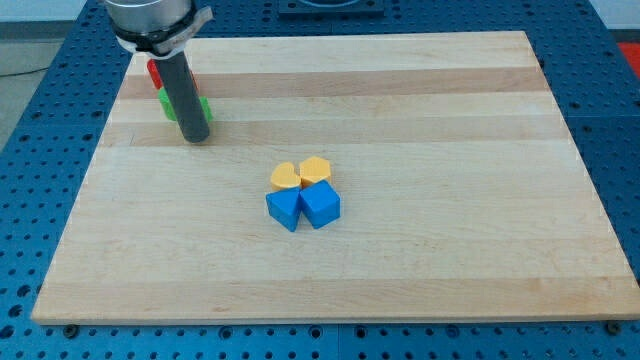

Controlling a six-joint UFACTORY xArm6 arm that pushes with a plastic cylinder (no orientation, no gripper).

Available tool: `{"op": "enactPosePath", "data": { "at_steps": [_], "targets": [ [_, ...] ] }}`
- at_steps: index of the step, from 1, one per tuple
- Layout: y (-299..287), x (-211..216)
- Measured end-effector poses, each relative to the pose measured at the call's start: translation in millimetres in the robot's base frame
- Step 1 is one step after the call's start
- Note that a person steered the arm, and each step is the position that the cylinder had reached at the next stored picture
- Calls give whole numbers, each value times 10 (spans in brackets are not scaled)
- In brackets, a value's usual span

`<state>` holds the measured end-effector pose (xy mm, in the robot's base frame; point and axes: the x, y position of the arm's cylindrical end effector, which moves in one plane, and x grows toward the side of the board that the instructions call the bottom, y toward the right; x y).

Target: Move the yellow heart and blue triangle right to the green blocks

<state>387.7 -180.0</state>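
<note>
The board (400, 260) is light wood with visible grain running in lengthwise strips, smooth with a faint satin sheen. The rod is dark and matt, and my tip (196, 138) rests on the wood. Just behind the tip, a green block (203, 106) and a red block (155, 72) show smooth, saturated plastic-like faces. Well to the tip's right, toward the view's bottom, the yellow heart (285, 177), yellow block (316, 169), blue triangle (284, 208) and blue block (321, 204) look the same, smooth and softly glossy. The surrounding blue table (30, 150) is perforated and matt.
</note>
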Motion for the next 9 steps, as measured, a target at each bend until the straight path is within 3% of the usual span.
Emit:
{"op": "enactPosePath", "data": {
  "at_steps": [5, 7, 8, 9],
  "targets": [
    [247, 335],
    [512, 1495],
    [1011, 1813],
    [1291, 1784]
  ]
}}
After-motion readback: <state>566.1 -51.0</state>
